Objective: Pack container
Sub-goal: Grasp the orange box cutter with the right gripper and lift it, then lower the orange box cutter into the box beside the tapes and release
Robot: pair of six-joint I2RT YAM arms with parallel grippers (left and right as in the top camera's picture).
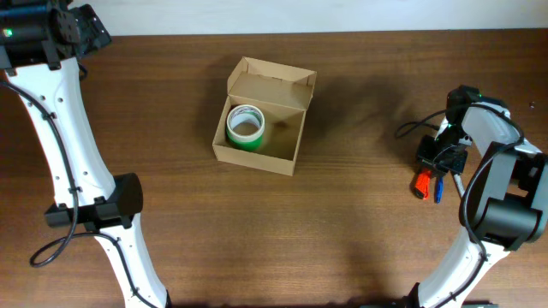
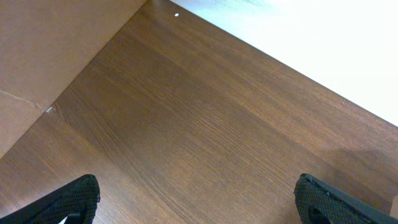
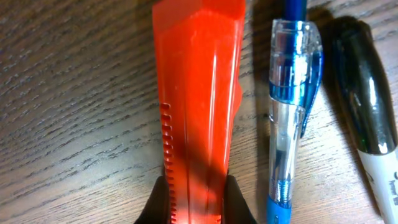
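Both arms [image 1: 64, 145] have white link shells, black joint housings, exposed black cables; green indicator light at ten o'clock. Left fingertips [image 2: 68, 202] black, textured.
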